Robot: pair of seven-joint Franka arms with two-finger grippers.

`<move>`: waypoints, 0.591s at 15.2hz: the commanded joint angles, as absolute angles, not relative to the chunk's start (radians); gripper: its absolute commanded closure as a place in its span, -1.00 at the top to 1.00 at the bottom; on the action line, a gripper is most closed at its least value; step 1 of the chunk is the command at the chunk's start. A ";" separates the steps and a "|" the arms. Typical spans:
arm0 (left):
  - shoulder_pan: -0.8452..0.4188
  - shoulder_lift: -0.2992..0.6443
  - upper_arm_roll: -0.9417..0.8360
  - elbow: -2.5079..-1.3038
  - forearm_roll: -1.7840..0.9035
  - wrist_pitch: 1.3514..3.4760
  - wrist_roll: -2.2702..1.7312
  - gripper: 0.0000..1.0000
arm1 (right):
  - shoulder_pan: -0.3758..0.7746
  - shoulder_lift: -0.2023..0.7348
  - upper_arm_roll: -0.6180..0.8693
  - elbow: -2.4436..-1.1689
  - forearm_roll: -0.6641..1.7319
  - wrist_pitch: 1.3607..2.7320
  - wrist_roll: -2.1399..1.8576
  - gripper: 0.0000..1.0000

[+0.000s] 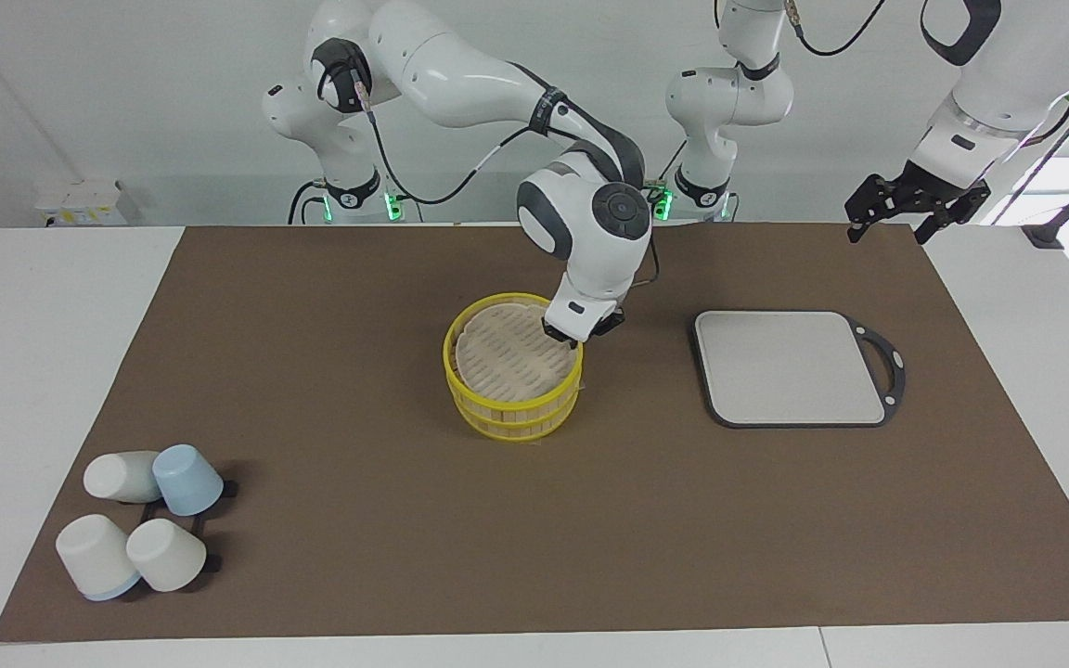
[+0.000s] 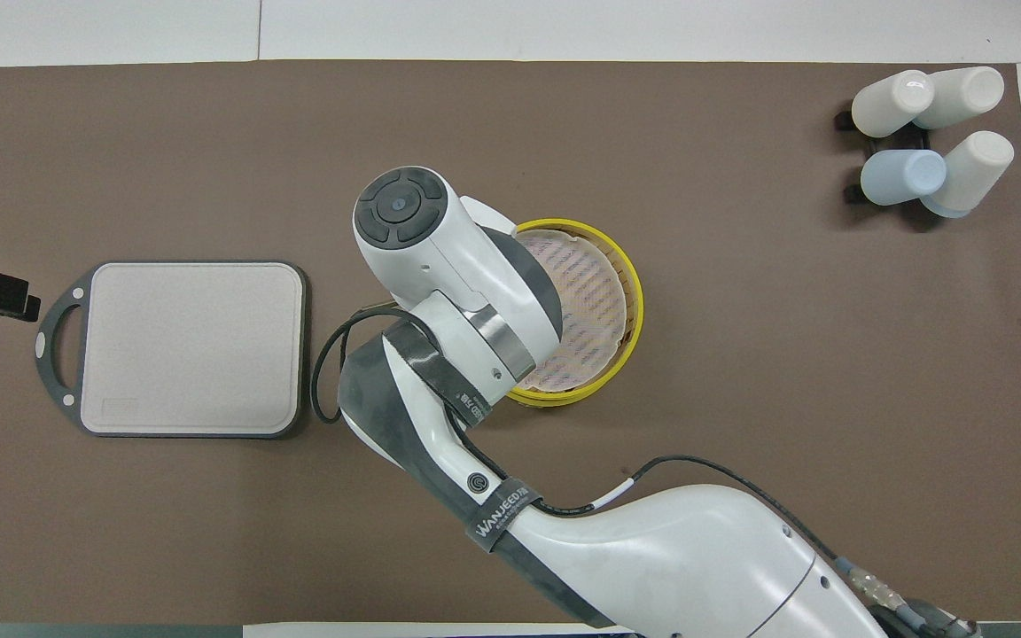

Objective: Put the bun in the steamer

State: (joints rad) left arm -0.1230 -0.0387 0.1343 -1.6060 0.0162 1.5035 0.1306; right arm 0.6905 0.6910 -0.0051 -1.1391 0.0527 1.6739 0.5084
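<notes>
My right claw (image 1: 577, 336) is at the steamer (image 1: 513, 419), at the edge of it that is toward my left arm's end of the tabletop (image 1: 330, 306). The claw is clenched. Its tips are at the yellow rim of the top tier, which has a pale woven liner inside. I cannot tell if the tips only touch the rim or really pinch it. From overhead my own wrist and forearm cover this place, so only the part of the steamer (image 2: 633, 306) toward my right arm's end shows there.

The steamer stands in the middle of the brown mat (image 1: 330, 520), its two tiers one on the other. I cannot see the bun in either view; nothing pale and small shows on the mat, on the board or in my claws.

My left claw (image 1: 906, 211) is released, its fingers spread, and it hangs in the air over the middle of the mat's edge at my left arm's end, well apart from the steamer. This arm waits.

The grey board (image 1: 790, 366) with a dark handle lies flat between the steamer and my left arm's end. Four upturned cups (image 1: 140, 524), three white and one light blue, stand in a group at my right arm's end, farther from me than the steamer.
</notes>
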 commanded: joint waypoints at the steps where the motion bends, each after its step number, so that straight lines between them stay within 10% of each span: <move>1: -0.118 -0.038 0.135 -1.612 0.005 1.522 0.143 1.00 | 0.686 0.704 0.002 -1.108 0.041 1.666 0.529 -1.00; 9: -0.123 -0.040 0.135 -1.614 0.005 1.522 0.144 1.00 | 0.687 0.704 0.002 -1.112 0.086 1.723 0.555 -1.00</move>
State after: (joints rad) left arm -0.1238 -0.0385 0.1314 -1.6060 0.0155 1.5048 0.1306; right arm 0.6912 0.6913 -0.0040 -1.1379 0.0679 1.7096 0.5285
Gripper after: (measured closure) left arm 0.000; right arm 0.912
